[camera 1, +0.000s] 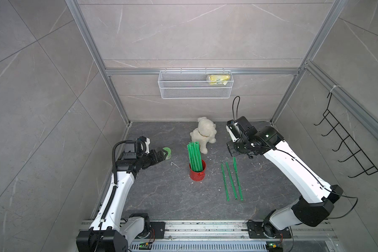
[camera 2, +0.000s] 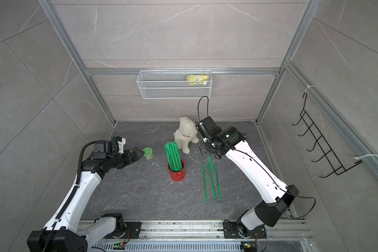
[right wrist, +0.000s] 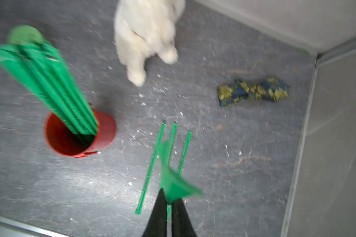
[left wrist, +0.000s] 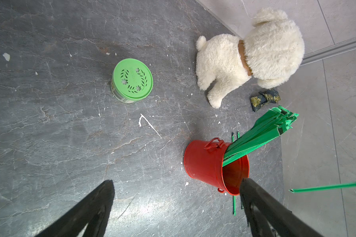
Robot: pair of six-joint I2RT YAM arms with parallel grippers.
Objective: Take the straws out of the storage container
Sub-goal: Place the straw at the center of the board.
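The red can (camera 1: 197,172) (camera 2: 176,173) stands upright mid-floor with a bundle of green straws (camera 1: 194,157) (left wrist: 263,131) leaning out of it. Three more straws (camera 1: 231,179) (right wrist: 150,168) lie side by side on the floor to its right. My right gripper (right wrist: 169,200) is shut on one blurred green straw (right wrist: 173,184) above those lying ones; in both top views it hangs near their far ends (camera 1: 233,155). That held straw (left wrist: 329,186) also shows in the left wrist view. My left gripper (left wrist: 176,182) (camera 1: 164,155) hovers open and empty, left of the can.
A green-lidded jar (camera 1: 167,151) (left wrist: 132,80) sits just beyond my left gripper. A white plush dog (camera 1: 203,134) stands behind the can, a dark floral pouch (right wrist: 253,92) near it. On the back wall hangs a wire basket (camera 1: 194,87); a black hook rack (camera 1: 345,141) is on the right wall.
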